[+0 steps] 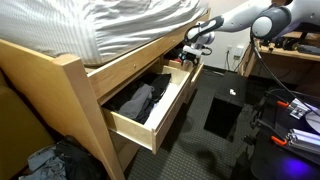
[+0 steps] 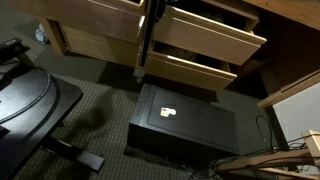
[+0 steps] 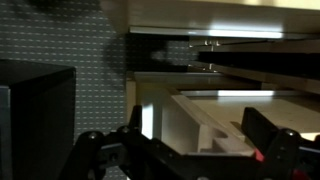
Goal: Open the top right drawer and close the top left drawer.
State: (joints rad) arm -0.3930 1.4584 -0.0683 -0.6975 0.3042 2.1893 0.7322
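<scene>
Parts of the scene are blurring into shadow for me. In the wrist view, at 9 o'clock, the frame edge is cutting off a black box. Along the bottom my fingers are showing only as dim shapes. The jaws are standing spread wide and gripping nothing. Between them a pale pine drawer corner is catching the light, which I am taking for the top right drawer. I cannot tell what is lying inside it.

In an exterior view, the top left drawer is sitting pulled far out at the centre, carrying dark grey and black clothes. At 1 o'clock from it, the top right drawer is standing partly open and showing orange-brown sides. My wrist is hanging just above it and covering its far end. At 3 o'clock the black box is resting on the floor.

In an exterior view, a pale mark is showing on the box lid, too small to read.
</scene>
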